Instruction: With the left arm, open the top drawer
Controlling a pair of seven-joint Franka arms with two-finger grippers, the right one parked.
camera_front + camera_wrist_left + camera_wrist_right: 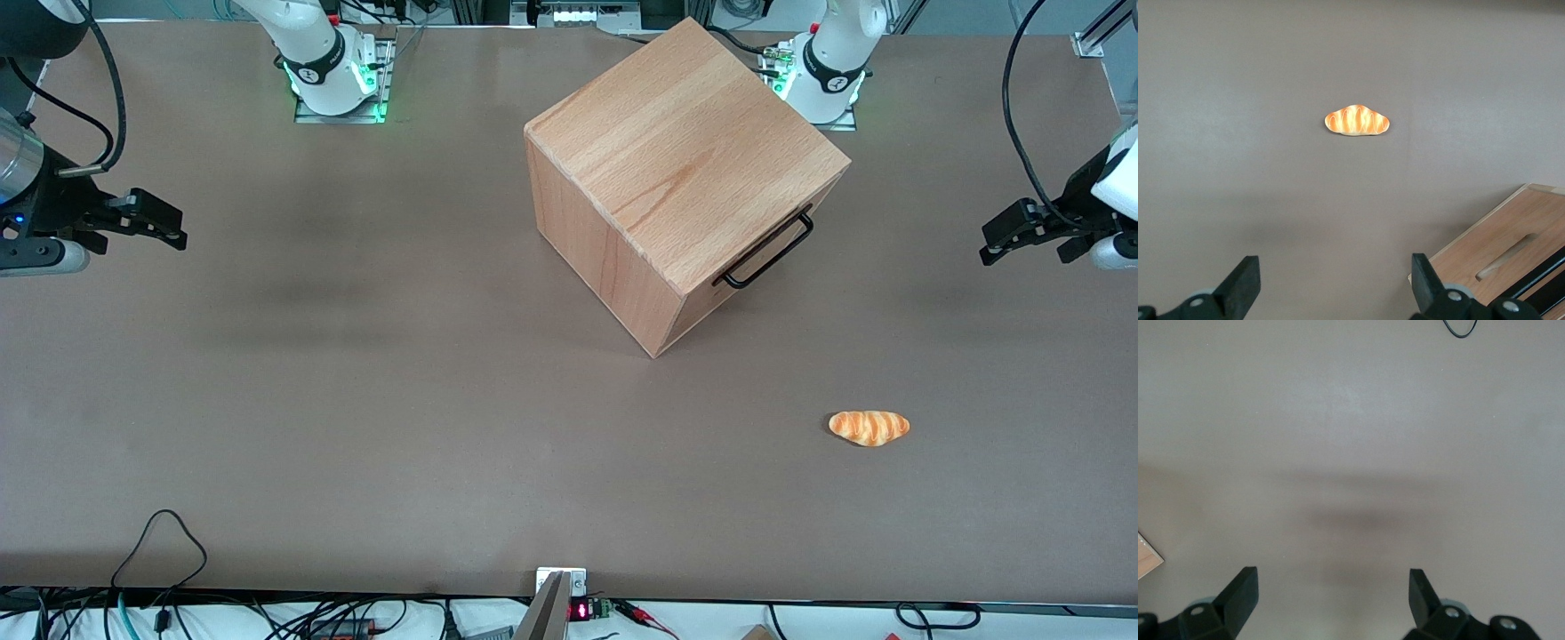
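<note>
The top drawer (765, 258) likely slides stiffly — hook its thin black handle (770, 249); the hand (996, 244) hangs well apart, fingers wide.

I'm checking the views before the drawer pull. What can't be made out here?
- Cabinet front, front view: the overhanging top hides the drawer seams; only the black handle shows.
- Cabinet, left wrist view: cut off by the edge.
- Left arm's gripper, open, at the working arm's end of the table: its arm is mostly cut off.
</note>
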